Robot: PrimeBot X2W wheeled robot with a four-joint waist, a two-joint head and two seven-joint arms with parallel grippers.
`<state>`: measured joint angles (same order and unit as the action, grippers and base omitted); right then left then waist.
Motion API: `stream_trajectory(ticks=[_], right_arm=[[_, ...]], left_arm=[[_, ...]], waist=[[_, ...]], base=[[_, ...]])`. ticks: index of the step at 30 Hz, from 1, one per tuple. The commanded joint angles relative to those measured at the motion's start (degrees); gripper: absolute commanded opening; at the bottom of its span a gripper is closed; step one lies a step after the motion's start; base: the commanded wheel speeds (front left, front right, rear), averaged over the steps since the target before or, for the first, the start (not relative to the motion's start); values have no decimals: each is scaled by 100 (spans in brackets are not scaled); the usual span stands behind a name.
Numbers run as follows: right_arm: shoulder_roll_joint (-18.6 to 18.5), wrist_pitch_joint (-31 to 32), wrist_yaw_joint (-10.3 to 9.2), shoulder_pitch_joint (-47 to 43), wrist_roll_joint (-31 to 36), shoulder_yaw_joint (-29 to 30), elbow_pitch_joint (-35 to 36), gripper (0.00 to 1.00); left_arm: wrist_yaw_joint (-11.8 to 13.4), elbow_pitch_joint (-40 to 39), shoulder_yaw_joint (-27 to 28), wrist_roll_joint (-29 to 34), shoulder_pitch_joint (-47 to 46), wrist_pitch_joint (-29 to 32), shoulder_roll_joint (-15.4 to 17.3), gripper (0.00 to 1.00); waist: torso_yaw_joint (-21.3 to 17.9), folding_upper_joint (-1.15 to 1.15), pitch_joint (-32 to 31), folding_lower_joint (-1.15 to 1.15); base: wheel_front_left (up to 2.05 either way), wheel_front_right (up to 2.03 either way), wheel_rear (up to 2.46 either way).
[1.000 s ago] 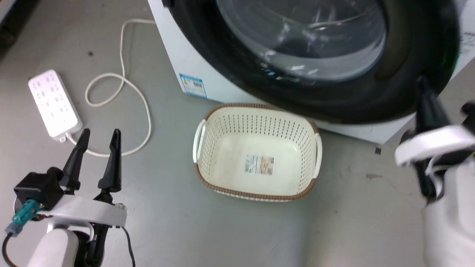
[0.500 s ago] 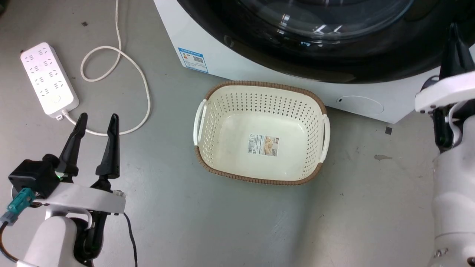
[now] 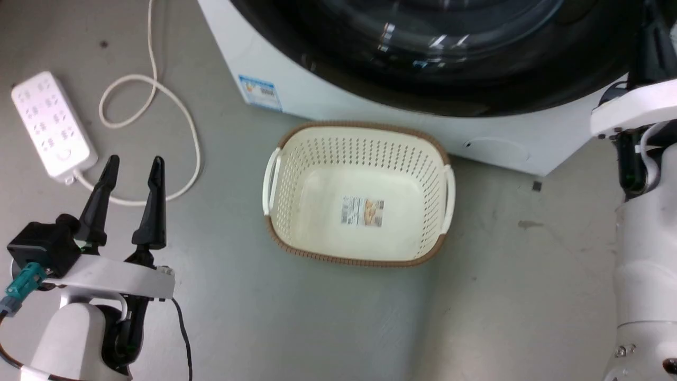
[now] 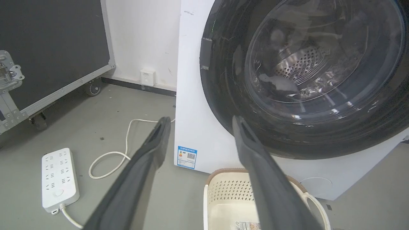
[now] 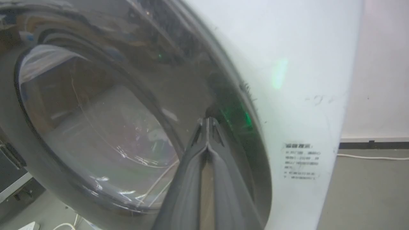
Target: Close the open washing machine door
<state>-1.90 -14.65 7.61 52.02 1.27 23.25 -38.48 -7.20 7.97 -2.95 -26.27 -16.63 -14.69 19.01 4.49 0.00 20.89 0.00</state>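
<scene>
The washing machine door [image 3: 423,90], round and black-rimmed with a bulging glass window [image 4: 319,64], lies flat against the white machine [image 4: 191,95]; I see no gap at its edge. My right gripper [image 5: 207,119] is shut, empty, with its tips resting on the door's black rim [image 5: 236,127] near the right edge. Its white wrist [image 3: 632,108] shows at the head view's right side. My left gripper [image 3: 135,160] hovers open and empty over the floor at the lower left, well away from the door. In the left wrist view the left gripper [image 4: 200,118] points toward the machine's front.
A cream perforated basket [image 3: 359,127] with a brown rim sits on the floor just before the machine. A white power strip [image 3: 50,124] and its looped cable [image 3: 180,111] lie at the left. A small round flap [image 3: 497,151] is low on the machine. A black wheeled case [image 4: 48,48] stands far left.
The door has swung from hanging out over the basket to lying against the machine, with my right gripper following it. The head camera shifted. The left arm stayed put.
</scene>
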Motion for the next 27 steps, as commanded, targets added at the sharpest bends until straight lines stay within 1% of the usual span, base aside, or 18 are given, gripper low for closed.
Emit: stream_trajectory(ticks=[1,7,14,20,24,27], right_arm=[[-98,-34,-12,-74,-186,-53,242,0],[-98,-34,-12,-906,-666,-361,1008,0],[-98,-34,-12,-2107,-827,-545,1776,0],[-98,-34,-12,-3258,-840,-929,2329,0],[-98,-34,-12,-3887,-878,-1267,2532,0],[-98,-35,-12,-4265,-937,-1417,2636,0]], left_arm=[[-11,26,18,51,48,-30,-28,100],[7,88,145,167,314,-30,-100,100],[161,82,236,409,623,-30,-221,100],[292,76,222,591,869,-30,-331,100],[388,136,176,676,996,-8,-359,100],[425,168,97,729,1037,44,-369,100]], waist=[[-130,0,-229,0],[-465,0,-836,0],[-797,0,-1461,0],[-941,0,-1816,0],[-984,0,-1952,0],[-983,0,-2015,0]], base=[[0,0,0],[0,0,0],[0,0,0],[0,0,0],[0,0,0],[0,0,0]])
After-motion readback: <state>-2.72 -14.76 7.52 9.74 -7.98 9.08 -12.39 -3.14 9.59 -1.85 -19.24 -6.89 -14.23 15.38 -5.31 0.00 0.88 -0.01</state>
